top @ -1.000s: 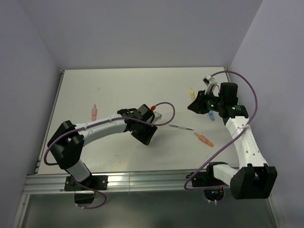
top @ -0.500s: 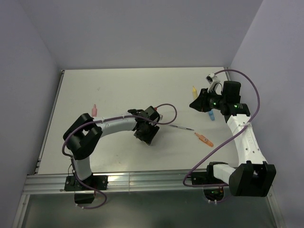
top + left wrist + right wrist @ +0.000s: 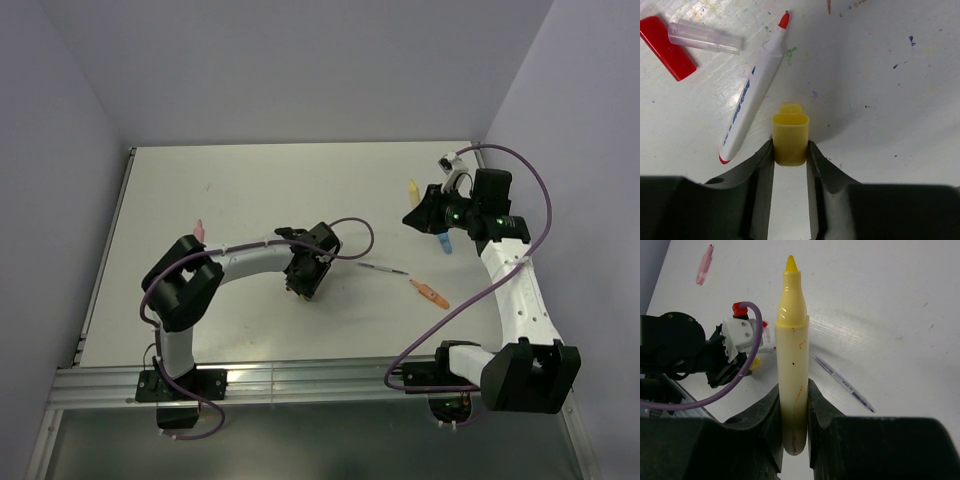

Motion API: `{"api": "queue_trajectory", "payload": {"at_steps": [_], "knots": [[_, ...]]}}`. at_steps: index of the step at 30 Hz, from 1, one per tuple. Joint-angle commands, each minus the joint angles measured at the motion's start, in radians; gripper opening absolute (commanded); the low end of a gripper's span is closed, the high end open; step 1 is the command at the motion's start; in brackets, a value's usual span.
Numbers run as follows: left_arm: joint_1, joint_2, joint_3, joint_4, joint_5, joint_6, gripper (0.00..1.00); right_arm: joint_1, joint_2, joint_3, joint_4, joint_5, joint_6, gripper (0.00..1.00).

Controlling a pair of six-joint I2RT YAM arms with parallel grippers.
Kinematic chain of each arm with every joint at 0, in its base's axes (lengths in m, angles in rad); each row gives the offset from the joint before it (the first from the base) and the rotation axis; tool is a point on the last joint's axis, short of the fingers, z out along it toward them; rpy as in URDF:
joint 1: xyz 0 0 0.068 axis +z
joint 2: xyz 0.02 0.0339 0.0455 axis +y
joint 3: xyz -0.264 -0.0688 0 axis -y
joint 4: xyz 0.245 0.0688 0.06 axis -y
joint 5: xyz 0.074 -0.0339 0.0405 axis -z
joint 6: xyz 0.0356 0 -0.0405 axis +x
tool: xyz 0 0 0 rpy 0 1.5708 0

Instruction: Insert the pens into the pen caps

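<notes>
While left jaws pinch one yellow cap point(image 3: 790, 139), right jaws clamp one yellow pen point(image 3: 792, 350).

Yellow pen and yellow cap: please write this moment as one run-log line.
left hand: gripping yellow cap | right hand: gripping yellow pen, tip bare | stage: pen and cap apart, not yet joined

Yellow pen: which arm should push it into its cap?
Probably the right. The right gripper holds the yellow pen with its tip sticking out, ready to push. The left gripper pinches the yellow cap and could steady it.
</notes>
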Motion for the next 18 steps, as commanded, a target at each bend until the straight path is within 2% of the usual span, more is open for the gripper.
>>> {"api": "queue_trajectory", "payload": {"at_steps": [1,4,7,8,10,13,14,16,17,18], "knots": [[-0.006,-0.005,0.027,0.045,0.004,0.008,0.3,-0.008,-0.002,0.086,-0.016,0.005,-0.021,0.0],[-0.007,-0.088,0.06,0.033,0.046,0.027,0.22,-0.019,-0.001,0.12,-0.045,0.004,-0.032,0.0],[-0.007,-0.18,0.142,0.016,0.049,0.08,0.1,-0.022,0.01,0.173,-0.084,-0.005,-0.047,0.0],[-0.007,-0.202,0.161,0.008,0.032,0.12,0.03,-0.022,0.012,0.189,-0.1,-0.005,-0.049,0.0],[-0.007,-0.275,0.193,-0.001,0.017,0.181,0.0,-0.024,0.009,0.227,-0.119,-0.021,-0.047,0.0],[-0.007,-0.37,0.212,0.016,-0.048,0.387,0.02,-0.022,0.002,0.266,-0.151,-0.089,-0.052,0.0],[-0.007,-0.384,0.221,0.011,-0.063,0.518,0.0,-0.022,0.002,0.272,-0.165,-0.114,-0.073,0.0],[-0.013,-0.415,0.253,-0.027,-0.129,0.634,0.0,-0.022,-0.001,0.27,-0.199,-0.165,-0.101,0.0],[-0.012,-0.432,0.245,-0.024,-0.15,0.757,0.0,-0.021,-0.001,0.258,-0.214,-0.22,-0.145,0.0],[-0.012,-0.458,0.224,-0.009,-0.161,0.819,0.0,-0.019,-0.001,0.253,-0.231,-0.235,-0.168,0.0]]}}
